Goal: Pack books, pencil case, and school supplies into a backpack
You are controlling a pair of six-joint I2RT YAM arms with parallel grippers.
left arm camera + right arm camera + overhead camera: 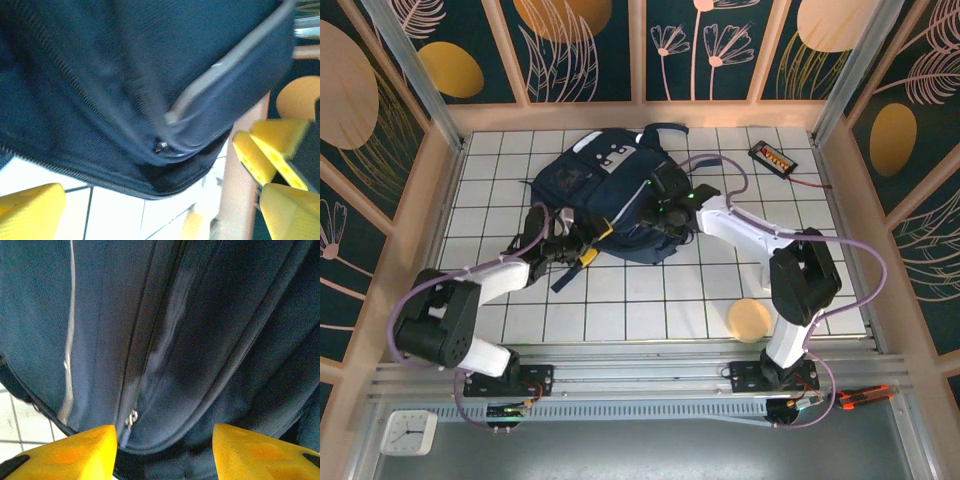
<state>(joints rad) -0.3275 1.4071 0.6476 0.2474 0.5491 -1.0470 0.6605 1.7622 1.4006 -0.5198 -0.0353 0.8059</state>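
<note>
Yellow fingers of the right gripper [165, 442] sit nearest, moderately parted with nothing between them, poised just over the backpack [210, 340]. A zip slider [131, 417] sits on the seam just above one fingertip. The left gripper [155, 175] is spread wide and empty, with the bag's lower edge right ahead and a zip pull [161, 146] on the fabric in front of the gap. From above, the backpack lies flat mid-table [650, 290], left arm at its near-left corner, right arm at its near-right side. Likely both flank the zip so one steadies cloth while the other works the slider. Contents can't be told.
</note>
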